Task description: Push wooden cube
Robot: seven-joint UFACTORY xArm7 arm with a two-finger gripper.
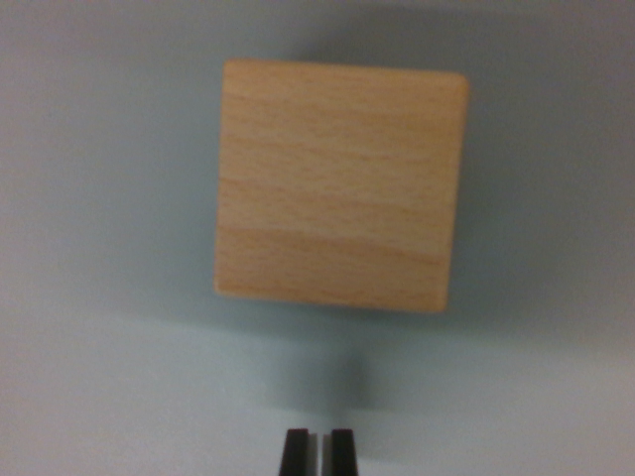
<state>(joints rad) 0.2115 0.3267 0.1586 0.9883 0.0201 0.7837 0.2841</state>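
Wrist view: open surface (pixel 89 397) around wooden cube (pixel 340 185).

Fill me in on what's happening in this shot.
A robot arm is set up to push a wooden cube across a plain pale surface. Seen from the wrist camera, the cube fills the middle of the picture, its grain side facing up. The pincer shows at the bottom edge, its two dark fingertips nearly together with only a thin slit between them. There is a gap of bare surface between the pincer and the cube, so no contact yet.
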